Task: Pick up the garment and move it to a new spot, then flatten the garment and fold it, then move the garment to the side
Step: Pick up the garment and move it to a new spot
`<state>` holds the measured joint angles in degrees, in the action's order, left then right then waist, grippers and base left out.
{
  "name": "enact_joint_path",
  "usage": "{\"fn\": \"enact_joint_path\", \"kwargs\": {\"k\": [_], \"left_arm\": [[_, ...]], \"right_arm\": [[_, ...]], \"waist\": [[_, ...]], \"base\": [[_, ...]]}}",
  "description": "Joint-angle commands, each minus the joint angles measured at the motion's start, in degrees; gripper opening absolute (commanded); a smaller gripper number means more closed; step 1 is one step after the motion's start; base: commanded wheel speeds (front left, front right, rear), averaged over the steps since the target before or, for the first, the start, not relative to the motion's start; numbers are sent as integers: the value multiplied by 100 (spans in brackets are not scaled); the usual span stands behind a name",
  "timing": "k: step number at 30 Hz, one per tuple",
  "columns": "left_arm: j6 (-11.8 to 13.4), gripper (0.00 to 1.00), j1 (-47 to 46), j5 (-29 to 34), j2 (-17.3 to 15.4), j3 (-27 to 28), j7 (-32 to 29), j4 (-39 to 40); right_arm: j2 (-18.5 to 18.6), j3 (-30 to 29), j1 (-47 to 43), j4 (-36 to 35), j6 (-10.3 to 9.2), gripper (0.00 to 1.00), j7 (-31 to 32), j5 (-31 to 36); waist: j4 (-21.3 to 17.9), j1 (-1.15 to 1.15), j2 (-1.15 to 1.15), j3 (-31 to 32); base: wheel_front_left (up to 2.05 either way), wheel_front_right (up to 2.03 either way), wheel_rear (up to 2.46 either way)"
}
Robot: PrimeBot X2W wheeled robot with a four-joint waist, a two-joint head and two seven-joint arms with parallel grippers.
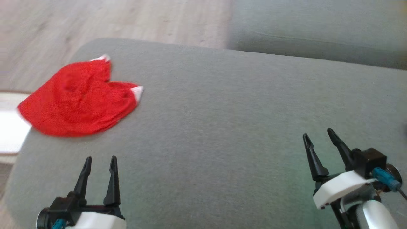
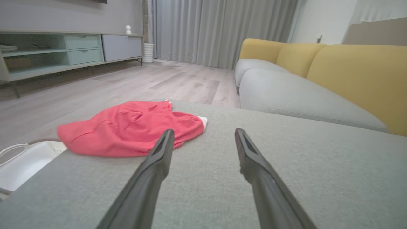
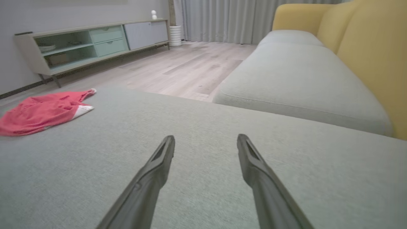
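Note:
The garment (image 1: 78, 100) is a red pair of shorts with white trim, lying crumpled at the far left corner of a grey sofa cushion (image 1: 222, 127). It also lies ahead and left in the left wrist view, garment (image 2: 130, 128), and far left in the right wrist view, garment (image 3: 41, 111). My left gripper (image 1: 100, 159) hovers open just short of it, nothing between its fingers. Far off at the lower right, my right gripper (image 1: 318, 133) stands open and empty above bare cushion. Left gripper (image 2: 203, 135) and right gripper (image 3: 206, 140) show spread fingers.
The cushion's left edge drops to a wood floor (image 1: 111, 22), with a white object (image 1: 9, 130) beside it. A second grey seat (image 1: 318, 28) with yellow backrests (image 2: 359, 73) lies beyond. A low cabinet (image 3: 89, 44) stands by the wall.

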<state>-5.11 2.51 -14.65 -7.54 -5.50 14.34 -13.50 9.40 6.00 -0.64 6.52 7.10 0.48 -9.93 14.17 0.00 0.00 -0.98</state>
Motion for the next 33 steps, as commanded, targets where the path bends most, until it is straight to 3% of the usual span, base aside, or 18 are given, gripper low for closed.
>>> {"fn": "enact_joint_path", "kwargs": {"k": [1,8,16,21,26,33], "left_arm": [[-3,100,-256,-38,-88,166,21,144],[16,100,-226,-111,-134,173,19,157],[55,100,-228,-162,-164,194,26,177],[-39,100,-489,-528,-84,246,-29,393],[-59,100,-1351,-741,-394,406,-589,774],[267,100,-2724,-1236,-1155,1125,-2012,485]], "right_arm": [[11,133,256,-168,39,100,-77,-6],[-5,219,319,-66,39,100,-111,-18],[34,270,373,-40,39,100,-124,-28],[69,293,404,-130,39,100,-108,20],[105,274,500,-371,39,100,-42,80],[236,371,833,-803,39,100,123,155]], "waist": [[393,0,0,-46],[856,0,0,-57],[820,0,0,-133],[714,0,0,-260],[580,0,0,-581],[103,0,0,-1406]], "base": [[0,0,0],[0,0,0],[0,0,0],[0,0,0],[0,0,0],[0,0,0]]}}
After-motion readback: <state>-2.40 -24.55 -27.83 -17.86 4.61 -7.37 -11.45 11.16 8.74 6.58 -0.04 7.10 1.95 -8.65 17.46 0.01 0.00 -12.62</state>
